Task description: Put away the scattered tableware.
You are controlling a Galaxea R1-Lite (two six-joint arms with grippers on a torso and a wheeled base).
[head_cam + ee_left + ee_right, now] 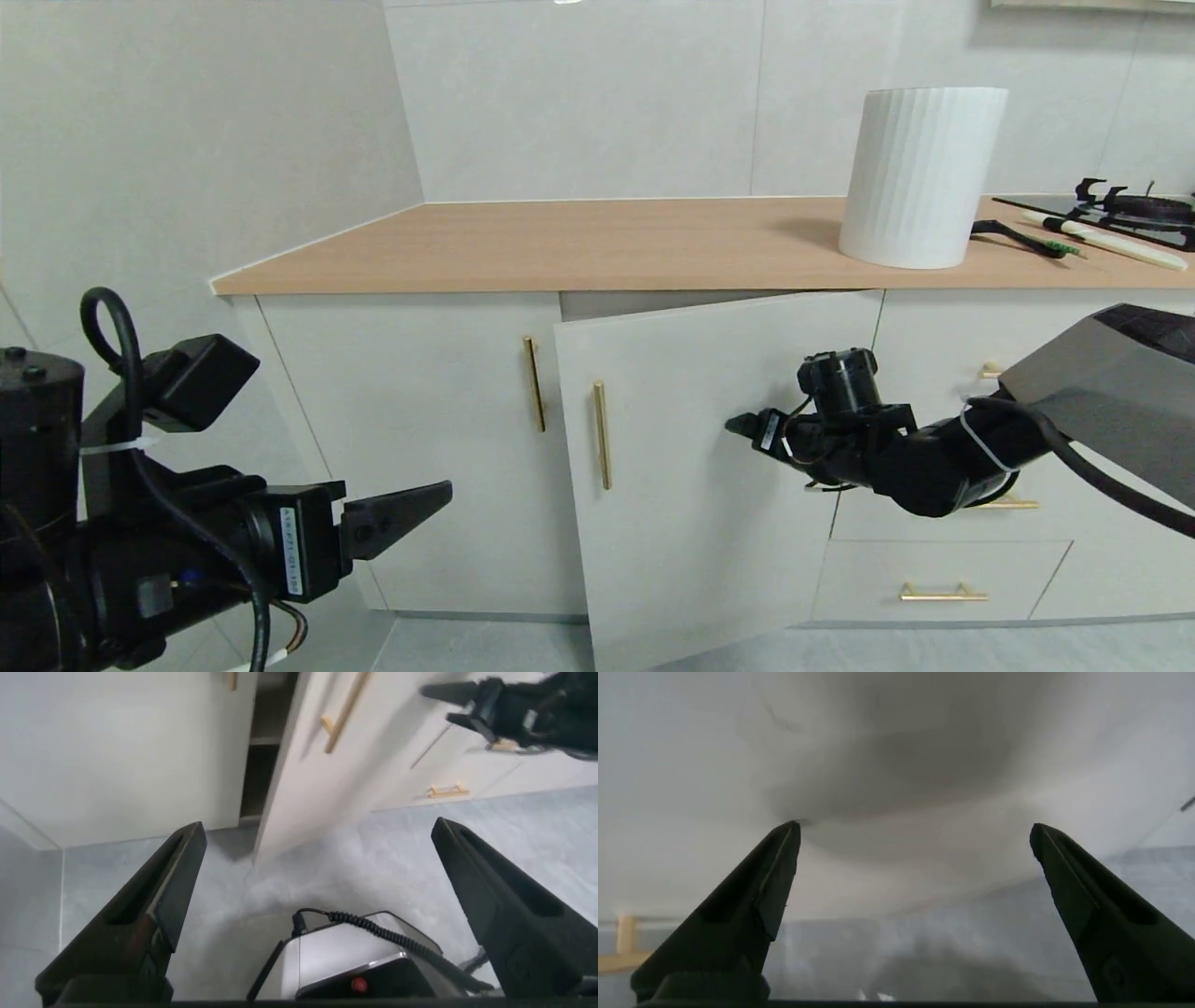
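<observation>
The left pincer (318,829) is spread wide and holds nothing, its two dark tapered fingers (168,901) well apart above a grey tiled floor (374,868). It hangs low, well below the counter and apart from the cabinets. The right pincer (914,827) is also spread wide and empty. It points at the face of a pale cabinet door (709,485) that stands ajar below the counter's front edge; whether its tips touch the door cannot be told. A slim vertical brass bar handle (602,435) sits near that door's free edge. Beside it a second pale door (411,439) is closed. Pale drawers with short brass handles (943,592) lie further along under the counter's right part. Above runs a light brown wooden counter (579,245) against pale tiled walls. A tall white ribbed cylindrical container (929,177) stands upright on its right part, near the front edge. The scattered tableware lies just beyond it at the counter's right end: a thin black-handled utensil (1013,233) and, beside it, a long pale stick-shaped utensil (1116,243). Both lie flat between the container and a black gas hob (1134,207).
</observation>
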